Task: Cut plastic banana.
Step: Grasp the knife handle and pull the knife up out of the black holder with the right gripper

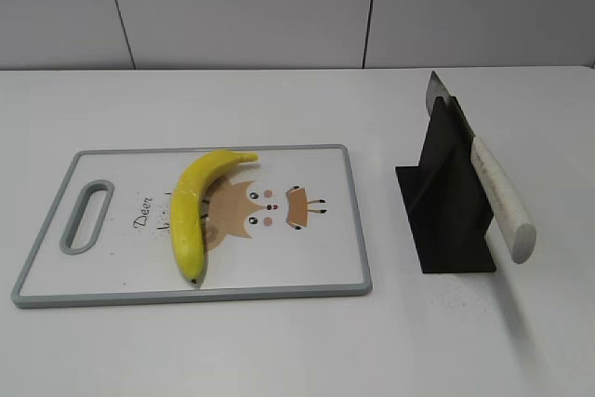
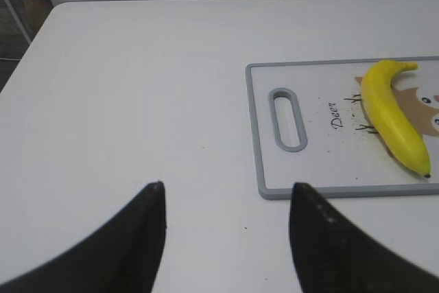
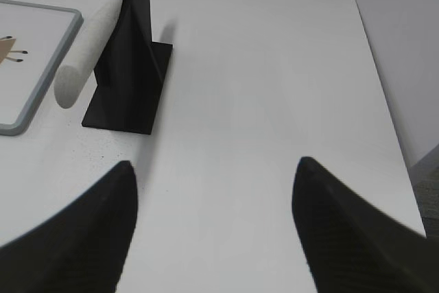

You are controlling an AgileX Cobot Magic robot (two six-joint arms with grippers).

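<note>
The plastic banana [image 1: 197,208] is glossy yellow and lies on the white cutting board [image 1: 307,258], stem toward the back. It also shows in the left wrist view [image 2: 392,114] on the board [image 2: 309,169]. A knife with a white handle [image 1: 502,197] rests slanted in a black stand [image 1: 446,202]; the right wrist view shows the handle [image 3: 86,53] and stand [image 3: 130,80]. My left gripper [image 2: 226,186] is open and empty over bare table left of the board. My right gripper [image 3: 216,166] is open and empty, right of the stand. Neither gripper shows in the exterior view.
The board has a grey rim, a handle slot [image 1: 86,216] at its left end and a printed cartoon deer. The white table ends at a wall behind and has a right edge [image 3: 384,80] near my right gripper.
</note>
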